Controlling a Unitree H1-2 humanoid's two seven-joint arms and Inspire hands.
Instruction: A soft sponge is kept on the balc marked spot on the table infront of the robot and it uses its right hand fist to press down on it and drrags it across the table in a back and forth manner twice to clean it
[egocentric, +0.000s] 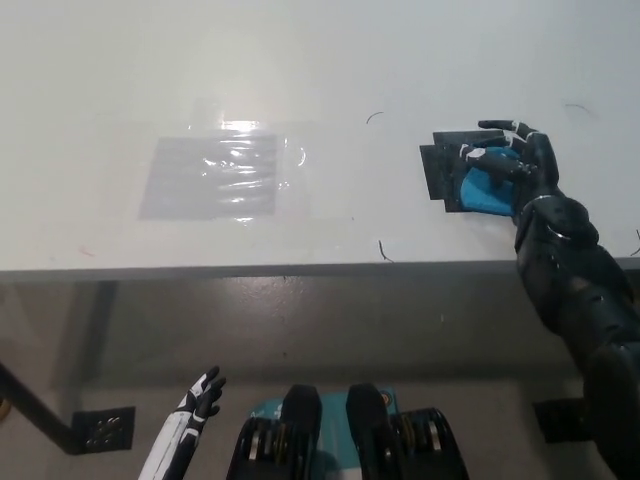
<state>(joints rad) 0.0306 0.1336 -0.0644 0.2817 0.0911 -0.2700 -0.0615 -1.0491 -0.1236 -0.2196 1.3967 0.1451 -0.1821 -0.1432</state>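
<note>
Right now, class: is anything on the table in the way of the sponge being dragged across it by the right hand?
Nothing visible blocks it. The right hand is already over the blue sponge on the black marked spot. Leftward, only a flat clear taped patch lies on the table. The left hand hangs below the table edge.

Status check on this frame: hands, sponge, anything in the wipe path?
Right hand down on the blue sponge, which sits on the black marked spot. Left hand hangs low below the table edge. Clear taped sheet lies to the left.

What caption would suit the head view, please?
Black right hand over the blue sponge on its black mark.
</note>
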